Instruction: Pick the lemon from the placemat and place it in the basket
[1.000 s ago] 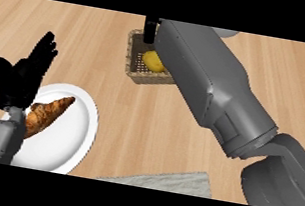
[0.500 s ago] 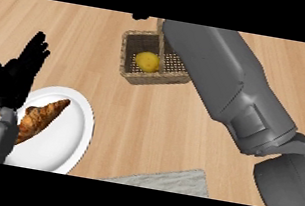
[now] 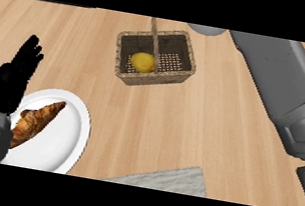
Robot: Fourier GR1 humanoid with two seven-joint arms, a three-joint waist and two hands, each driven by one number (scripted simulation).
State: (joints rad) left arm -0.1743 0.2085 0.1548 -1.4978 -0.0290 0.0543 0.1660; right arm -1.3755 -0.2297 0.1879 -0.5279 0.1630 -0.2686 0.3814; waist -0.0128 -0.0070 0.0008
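So the lemon (image 3: 143,62) is sitting inside the basket (image 3: 178,76), on the left half of it, right beside the thin handle that runs up the middle. The basket is a small square woven one up near the far part of the wooden counter (image 3: 181,125), turned a little off square. There's a good stretch of bare wood all round it: a wide open patch in front between it and the placemat (image 3: 165,179), and more off to the left toward the plate (image 3: 68,136). The placemat only pokes in at the near edge of the view, a grey textured corner, well apart from the basket. The white plate sits at the lower left, cut off by the near edge, with a croissant (image 3: 33,121) lying diagonally on it. The left hand (image 3: 5,80) shows at the left edge, just beside the plate's rim and overlapping it a bit, fingers straight and spread pointing up, thumb out to the side, holding nothing. The right arm (image 3: 292,93) takes up the whole right side, a big grey forearm running from the lower right corner up toward the top, passing just to the right of the basket with a strip of counter between them. Its hand is out of view past the top edge, so can't tell what those fingers are doing. The counter is light wood with the grain running from near to far, and it fills the whole view; no walls or anything else of the room show.
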